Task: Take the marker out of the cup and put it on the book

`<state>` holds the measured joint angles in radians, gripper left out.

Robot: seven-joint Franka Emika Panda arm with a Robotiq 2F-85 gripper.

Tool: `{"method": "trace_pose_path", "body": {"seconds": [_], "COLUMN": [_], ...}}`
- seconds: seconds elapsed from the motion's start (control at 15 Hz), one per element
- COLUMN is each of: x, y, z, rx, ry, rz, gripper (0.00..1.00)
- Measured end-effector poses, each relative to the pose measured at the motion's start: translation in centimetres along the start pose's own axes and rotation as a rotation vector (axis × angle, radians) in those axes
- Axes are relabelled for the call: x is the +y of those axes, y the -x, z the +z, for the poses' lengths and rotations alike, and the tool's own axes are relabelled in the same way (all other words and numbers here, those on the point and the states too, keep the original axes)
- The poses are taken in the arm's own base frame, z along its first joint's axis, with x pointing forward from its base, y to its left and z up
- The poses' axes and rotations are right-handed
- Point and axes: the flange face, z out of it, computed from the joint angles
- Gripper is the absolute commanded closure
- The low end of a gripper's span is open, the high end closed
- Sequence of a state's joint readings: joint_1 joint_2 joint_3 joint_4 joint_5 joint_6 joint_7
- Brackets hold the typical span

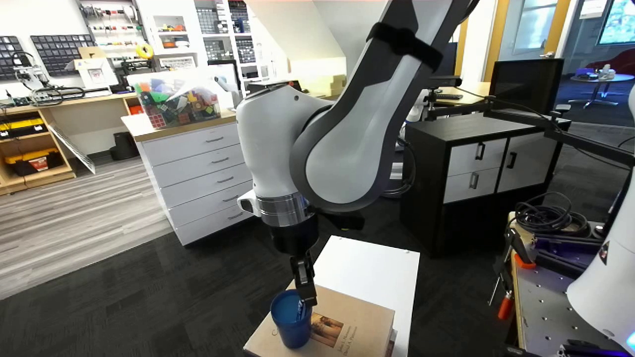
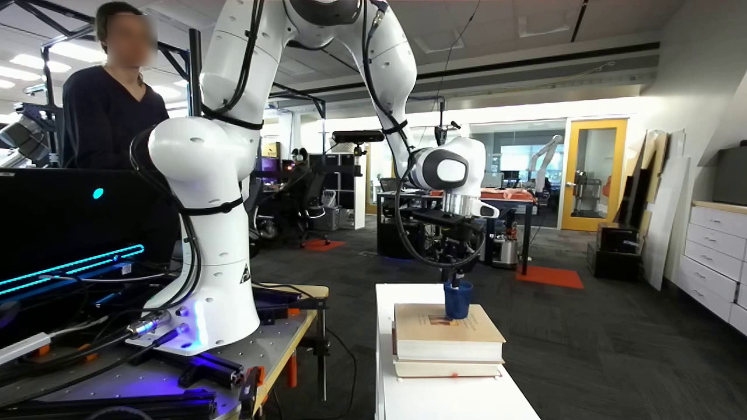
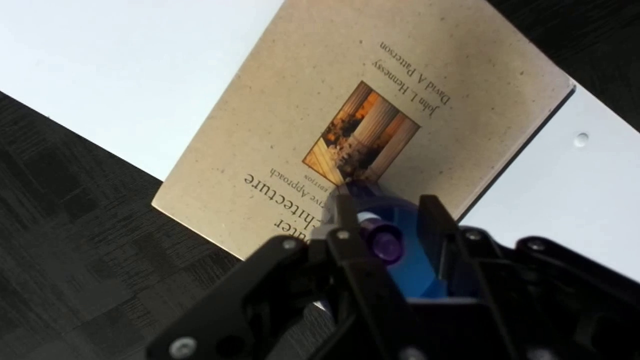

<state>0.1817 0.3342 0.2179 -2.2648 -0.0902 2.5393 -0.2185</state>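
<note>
Robotiq gripper [image 3: 388, 212] stands at lower center of the wrist view, fingers spread wider than the purple-ended marker [image 3: 387, 246] between them, grasping nothing. The marker stands inside the blue cup [image 1: 292, 331], lower center in an exterior view. The cup rests upright on the tan Hennessy and Patterson book [image 3: 360, 130], stacked atop another book [image 2: 443, 370] on the white table [image 2: 461, 402], lower right of center in an exterior view.
</note>
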Motion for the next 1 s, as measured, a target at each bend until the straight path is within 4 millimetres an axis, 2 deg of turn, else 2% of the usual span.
{"method": "trace_pose_path", "body": {"seconds": [0.13, 0.2, 0.67, 1.0], "x": [-0.1, -0.2, -0.6, -0.5], "y": [-0.1, -0.2, -0.7, -1.4], "z": [-0.1, -0.1, -0.4, -1.8], "rx": [0.003, 0.004, 0.014, 0.043], "ry": [-0.002, -0.003, -0.004, 0.007], "rz": [0.0, -0.001, -0.009, -0.011], "gripper": [0.95, 0.92, 0.92, 0.92]}}
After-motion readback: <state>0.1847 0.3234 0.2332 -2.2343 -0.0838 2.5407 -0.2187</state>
